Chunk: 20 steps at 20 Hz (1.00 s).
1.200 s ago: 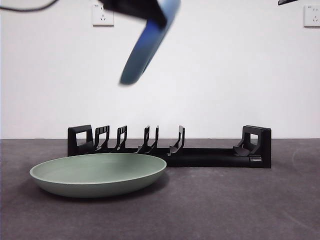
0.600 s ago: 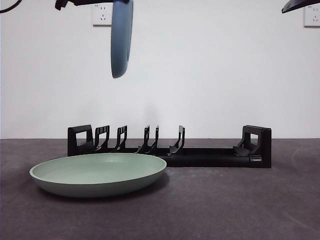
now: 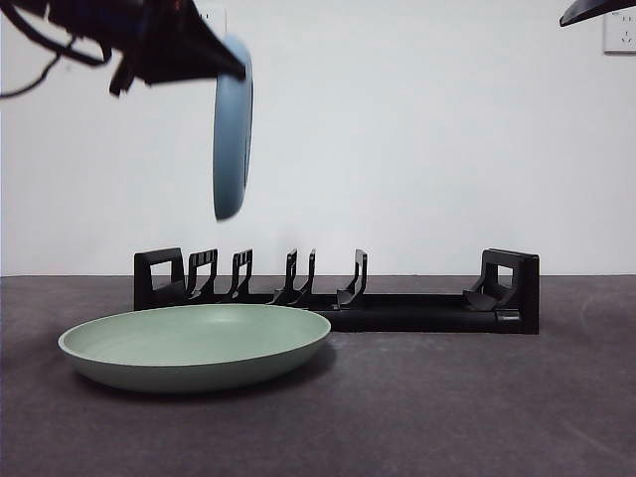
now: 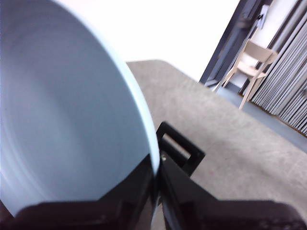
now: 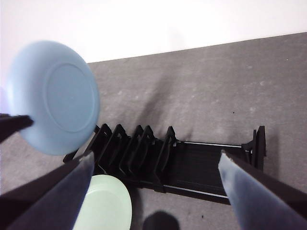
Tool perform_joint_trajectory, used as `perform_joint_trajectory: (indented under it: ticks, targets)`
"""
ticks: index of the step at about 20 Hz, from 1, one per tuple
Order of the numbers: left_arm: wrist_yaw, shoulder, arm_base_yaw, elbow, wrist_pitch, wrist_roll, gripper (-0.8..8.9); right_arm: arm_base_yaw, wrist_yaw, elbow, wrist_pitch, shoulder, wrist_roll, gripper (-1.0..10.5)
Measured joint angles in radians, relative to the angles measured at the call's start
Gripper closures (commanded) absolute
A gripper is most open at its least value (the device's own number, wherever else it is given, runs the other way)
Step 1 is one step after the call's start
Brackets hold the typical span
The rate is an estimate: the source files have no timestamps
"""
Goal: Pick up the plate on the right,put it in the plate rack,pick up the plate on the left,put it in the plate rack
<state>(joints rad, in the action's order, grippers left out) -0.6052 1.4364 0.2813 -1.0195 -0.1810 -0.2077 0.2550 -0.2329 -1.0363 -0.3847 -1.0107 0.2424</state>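
A blue plate (image 3: pixel 232 129) hangs upright and edge-on in the air, above the left end of the plate rack (image 3: pixel 397 310). My left gripper (image 3: pixel 224 65) is shut on its upper rim; the left wrist view shows the jaws pinching the blue plate (image 4: pixel 62 120) with a rack handle (image 4: pixel 180 151) below. A green plate (image 3: pixel 194 343) lies flat on the table in front of the rack's left half. My right gripper (image 5: pixel 153 187) is open and empty, high above the rack (image 5: pixel 192 167), looking down on the blue plate (image 5: pixel 53 96) and green plate (image 5: pixel 108 203).
The rack's prongs stand in its left half; its right half holds only the end handle (image 3: pixel 512 283). Grey table (image 3: pixel 477 407) stretches in front and to the right. A black tip (image 3: pixel 594 8) shows at the top right corner.
The blue plate swung from tilted to upright, shifted left and then came down toward the rack's left end. The dark arm holding it has dropped further into view. The green plate and rack stayed still.
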Motion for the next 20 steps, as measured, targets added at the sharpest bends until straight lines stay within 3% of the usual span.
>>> perform_joint_trajectory:
  ticks: [12, 18, 20]
  targets:
    - [0.008, 0.14, -0.002, 0.0, 0.014, 0.039, 8.21, 0.0, 0.0, 0.0, -0.028, 0.0, 0.0, 5.1]
    - [0.035, 0.159, -0.002, 0.0, 0.085, 0.124, 8.11, 0.0, 0.0, 0.0, -0.036, 0.0, 0.0, 5.1]
    - [0.038, 0.159, -0.002, 0.0, 0.109, 0.16, 7.56, 0.0, 0.0, 0.0, -0.039, 0.0, 0.0, 5.1]
